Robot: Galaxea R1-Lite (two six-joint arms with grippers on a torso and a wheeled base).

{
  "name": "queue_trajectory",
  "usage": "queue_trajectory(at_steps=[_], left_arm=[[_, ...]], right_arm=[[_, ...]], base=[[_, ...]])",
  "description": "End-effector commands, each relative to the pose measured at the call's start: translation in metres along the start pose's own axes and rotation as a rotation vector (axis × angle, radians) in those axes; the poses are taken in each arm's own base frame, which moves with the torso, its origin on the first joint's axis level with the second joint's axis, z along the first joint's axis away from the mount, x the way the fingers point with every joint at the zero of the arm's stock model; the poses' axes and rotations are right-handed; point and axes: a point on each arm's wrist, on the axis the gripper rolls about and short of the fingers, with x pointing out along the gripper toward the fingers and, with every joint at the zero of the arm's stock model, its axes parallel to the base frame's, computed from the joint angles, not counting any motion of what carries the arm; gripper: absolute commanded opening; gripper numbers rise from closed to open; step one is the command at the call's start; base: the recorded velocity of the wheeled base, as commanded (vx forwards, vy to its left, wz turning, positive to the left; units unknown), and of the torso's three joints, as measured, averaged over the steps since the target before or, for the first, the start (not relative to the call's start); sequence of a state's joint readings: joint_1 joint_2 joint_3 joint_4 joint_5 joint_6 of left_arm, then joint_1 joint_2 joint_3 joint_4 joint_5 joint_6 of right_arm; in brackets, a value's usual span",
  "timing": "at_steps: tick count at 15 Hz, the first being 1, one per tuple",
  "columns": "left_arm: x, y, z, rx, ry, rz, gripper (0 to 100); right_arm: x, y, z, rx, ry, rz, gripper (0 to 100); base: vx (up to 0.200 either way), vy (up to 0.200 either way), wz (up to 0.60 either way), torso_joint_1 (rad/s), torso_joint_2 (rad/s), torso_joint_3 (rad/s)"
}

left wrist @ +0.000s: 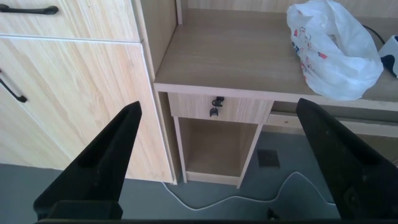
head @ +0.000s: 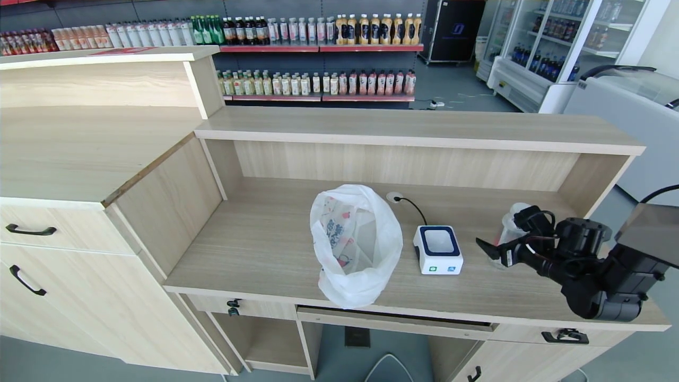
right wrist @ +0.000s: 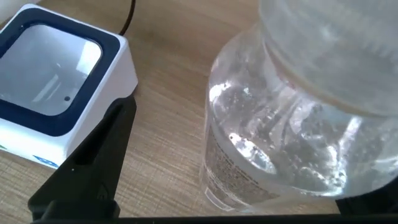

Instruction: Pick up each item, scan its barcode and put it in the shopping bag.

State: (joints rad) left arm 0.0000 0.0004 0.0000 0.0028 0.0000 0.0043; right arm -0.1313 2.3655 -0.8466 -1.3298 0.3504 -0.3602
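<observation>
A clear plastic bottle (head: 510,229) stands on the wooden desk (head: 265,249) at the right, close to the white and blue barcode scanner (head: 437,249). My right gripper (head: 503,245) is open around the bottle (right wrist: 280,143); a gap shows between one dark finger (right wrist: 93,168) and the bottle's side. The scanner (right wrist: 56,81) sits just beyond that finger. A white plastic shopping bag (head: 355,244) stands open to the left of the scanner, with printed packaging inside. My left gripper (left wrist: 217,168) hangs open and empty at about desk height, facing the desk's front, with the bag (left wrist: 336,50) farther off.
A black cable (head: 411,204) runs from the scanner to a hole in the desk. A raised back ledge (head: 414,127) walls the desk behind, and a side panel (head: 170,201) closes its left. Drawers with black handles (head: 31,230) are far left. Drink shelves stand beyond.
</observation>
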Motion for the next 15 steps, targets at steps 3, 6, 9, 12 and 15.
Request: queue_trajectory(at_steps=[3, 6, 9, 12, 15], left_arm=[[0.000, 0.000, 0.000, 0.000, 0.000, 0.000, 100], [0.000, 0.000, 0.000, 0.000, 0.000, 0.000, 100], [0.000, 0.000, 0.000, 0.000, 0.000, 0.000, 100], [0.000, 0.000, 0.000, 0.000, 0.000, 0.000, 100], [0.000, 0.000, 0.000, 0.000, 0.000, 0.000, 100]], right_arm=[[0.002, -0.010, 0.000, 0.003, -0.007, -0.023, 100], [-0.003, -0.023, 0.000, 0.024, -0.010, -0.055, 0], [-0.008, -0.033, -0.006, 0.046, 0.035, -0.072, 0], [-0.009, -0.036, -0.009, 0.083, 0.059, -0.073, 0], [-0.006, -0.036, -0.010, 0.089, 0.050, -0.058, 0]], base=[[0.000, 0.000, 0.00, 0.000, 0.00, 0.000], [0.000, 0.000, 0.00, 0.000, 0.00, 0.000], [0.000, 0.000, 0.00, 0.000, 0.00, 0.000], [0.000, 0.000, 0.00, 0.000, 0.00, 0.000], [0.000, 0.000, 0.00, 0.000, 0.00, 0.000]])
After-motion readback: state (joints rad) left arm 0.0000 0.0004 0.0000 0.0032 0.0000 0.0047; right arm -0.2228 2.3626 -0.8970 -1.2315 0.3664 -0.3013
